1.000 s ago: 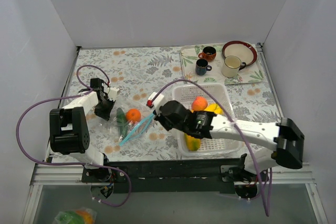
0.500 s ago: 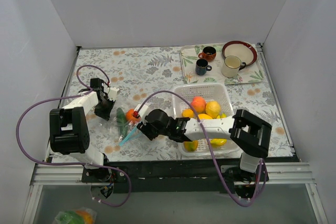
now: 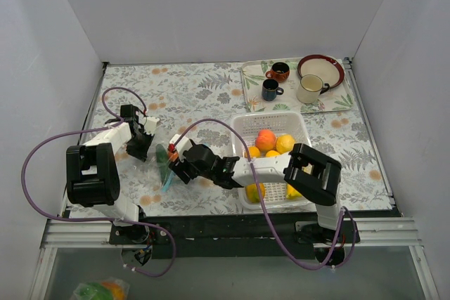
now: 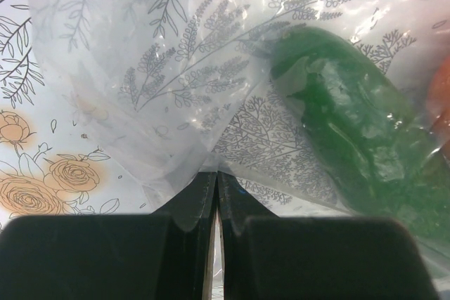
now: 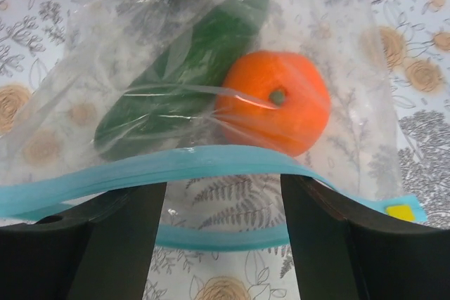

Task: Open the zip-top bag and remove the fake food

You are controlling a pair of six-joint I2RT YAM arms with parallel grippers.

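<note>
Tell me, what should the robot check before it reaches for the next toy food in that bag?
1. The left end effector pinches the zip-top bag: ok.
2. The blue zip strip is parted, mouth open: ok.
3. The right end effector is open at the mouth: ok.
4. The orange fruit and cucumber lie straight ahead inside: ok.
5. It has entered the mouth: cannot tell.

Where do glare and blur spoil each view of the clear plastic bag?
Left wrist: white sheen on the clear crinkly zip-top bag hazes the dark green plastic cucumber; the left claw is out of focus. Right wrist: bright streaks cross the glossy orange round fruit, otherwise sharp. Top external: even light, but the bag is too small to read.
</note>
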